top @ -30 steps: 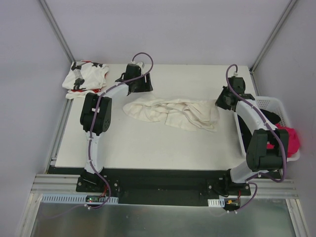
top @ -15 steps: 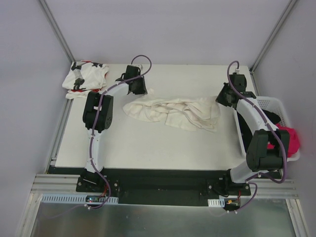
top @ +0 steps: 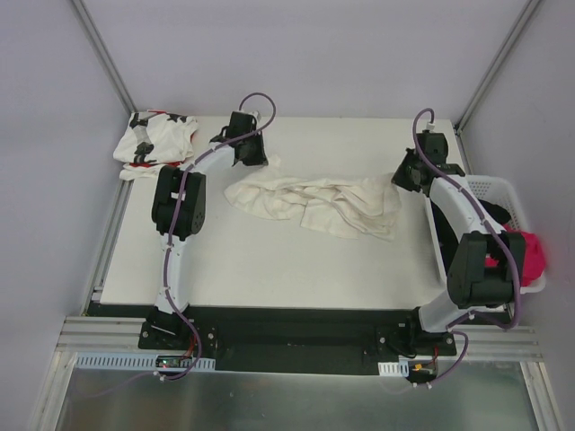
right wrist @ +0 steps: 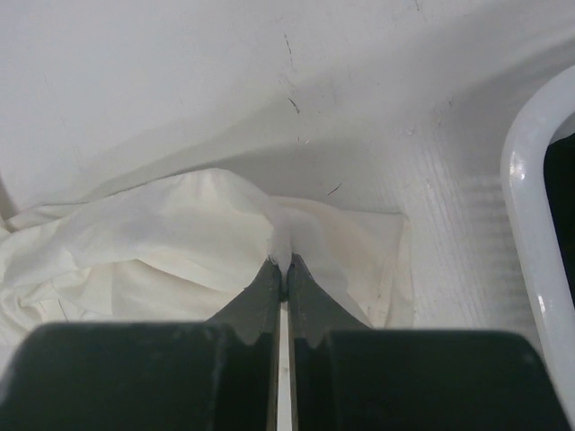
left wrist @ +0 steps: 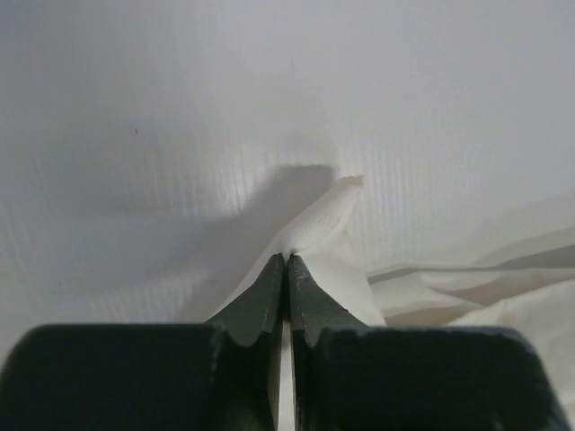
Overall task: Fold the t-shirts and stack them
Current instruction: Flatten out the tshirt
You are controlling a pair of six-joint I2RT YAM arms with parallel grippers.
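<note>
We judge the task to be at an early stage. The cream-white t-shirt (top: 314, 202) lies crumpled across the middle of the bench (top: 269, 260), bunched in ridges, not spread flat, and no fold has been made in it.

Both arms have hold of it. The left end effector (left wrist: 287, 260) is pinched tight on a small peak of cloth at the shirt's far-left corner. The right end effector (right wrist: 283, 265) is clamped on a raised fold at its far-right edge, just beside the white basket (top: 490, 184).

The star-print t-shirt (top: 153, 139) sits apart in the far-left corner of the bench, gathered into a compact heap. We cannot tell from above whether it is properly folded.

As we read it, what remains is nearly everything for the cream shirt: stretching it out flat, folding it, and laying it on the other. A red cloth (top: 532, 251) shows in the basket, so more garments may be waiting.
</note>
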